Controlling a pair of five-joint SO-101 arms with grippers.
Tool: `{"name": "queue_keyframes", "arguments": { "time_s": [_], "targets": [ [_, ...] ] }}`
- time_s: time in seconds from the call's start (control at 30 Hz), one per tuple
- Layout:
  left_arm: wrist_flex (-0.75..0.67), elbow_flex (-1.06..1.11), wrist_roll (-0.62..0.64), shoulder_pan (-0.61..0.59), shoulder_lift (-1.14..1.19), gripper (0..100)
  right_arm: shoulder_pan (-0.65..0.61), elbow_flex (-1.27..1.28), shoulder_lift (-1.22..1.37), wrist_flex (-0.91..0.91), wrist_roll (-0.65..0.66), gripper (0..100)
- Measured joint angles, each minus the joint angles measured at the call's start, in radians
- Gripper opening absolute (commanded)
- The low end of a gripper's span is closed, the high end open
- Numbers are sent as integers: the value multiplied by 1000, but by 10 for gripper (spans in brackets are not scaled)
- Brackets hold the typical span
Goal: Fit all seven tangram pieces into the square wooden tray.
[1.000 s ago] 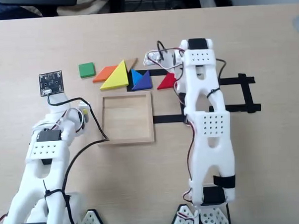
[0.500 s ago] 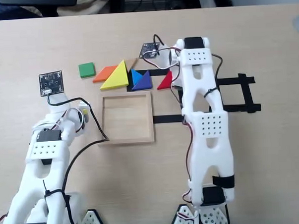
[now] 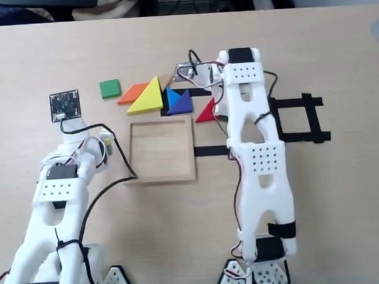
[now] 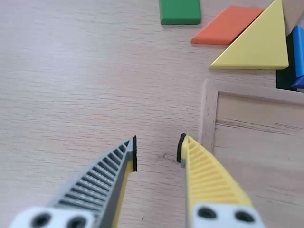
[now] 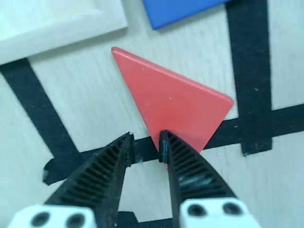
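The square wooden tray (image 3: 134,150) sits empty at mid-table. Behind it lie a green square (image 3: 110,89), an orange parallelogram (image 3: 132,93), a yellow triangle (image 3: 148,97), a tan piece (image 3: 167,79) and a blue triangle (image 3: 179,102). The red triangle (image 3: 206,112) lies flat off the tray's far right corner. My right gripper (image 5: 145,140) is at the red triangle (image 5: 171,102)'s near corner. Its fingers are a narrow gap apart, and one fingertip (image 5: 165,142) overlaps that corner. My left gripper (image 4: 157,151) hangs open over bare table beside the tray's left wall (image 4: 208,114).
Black tape (image 3: 298,119) marks lines right of the tray, and the red triangle lies partly on them. The right arm (image 3: 248,120) reaches along the tray's right side. The left arm (image 3: 60,185) rests at the near left. Open tabletop lies left of the green square.
The right arm has swung slightly left, and the red triangle has slid a little nearer and left toward the tray's corner. The left arm has kept still.
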Motion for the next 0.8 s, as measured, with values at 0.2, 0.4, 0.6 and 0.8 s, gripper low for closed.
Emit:
{"name": "queue_keyframes", "arguments": {
  "time_s": [0.2, 0.4, 0.6, 0.8],
  "targets": [
    [0, 0, 0, 0, 0, 166, 0, 6, -3, 5, 3, 99],
    [0, 0, 0, 0, 0, 166, 0, 5, 12, 5, 15, 98],
    [0, 0, 0, 0, 0, 166, 2, -35, 21, 8, 0, 99],
    [0, 0, 0, 0, 0, 166, 48, -192, 20, 9, -118, 192]
  ]
}}
